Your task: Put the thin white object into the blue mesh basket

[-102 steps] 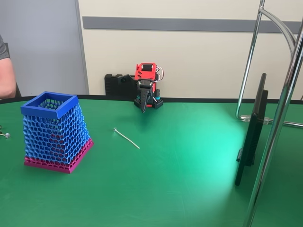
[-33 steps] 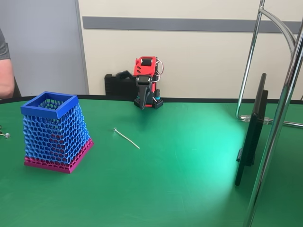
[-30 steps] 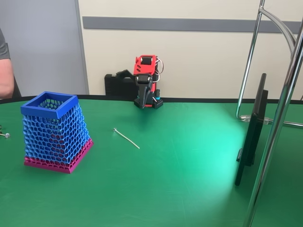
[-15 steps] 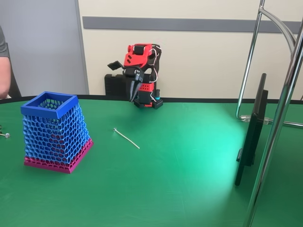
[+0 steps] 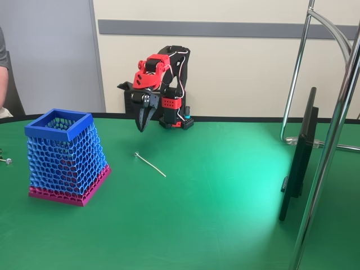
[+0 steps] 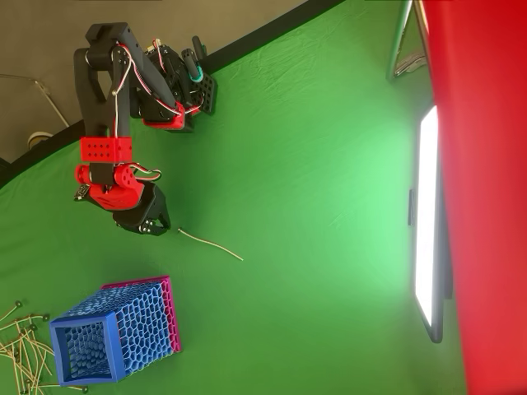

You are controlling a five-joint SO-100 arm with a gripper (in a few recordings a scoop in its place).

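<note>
Overhead view frames were taken up mostly by the green table (image 6: pixel 313 206), whose surface was also seen in the fixed view (image 5: pixel 225 225). At the table's far edge in the fixed view, the red and black arm (image 5: pixel 169 84) was seen bent forward and down, and in the overhead view it (image 6: pixel 107 148) was shown reaching out from its base over the green surface. The blue mesh basket (image 5: pixel 64 157) was seen standing upright on its magenta base at the left of the fixed view, well apart from the arm; in the overhead view it (image 6: pixel 115 329) appeared at the lower left, its open blue rim turned toward the camera. The gripper (image 5: pixel 142 115) was pointed down above the table, just behind the strip's headed end, and in the overhead view it (image 6: pixel 152 222) was seen just beside that end. Its fingers were slightly parted, and nothing was held between them. The thin white object (image 5: pixel 149 164) was seen lying flat on the table between the basket and the arm, clear of both, and in the overhead view it (image 6: pixel 210 244) was shown as 1 gently curved strip.
</note>
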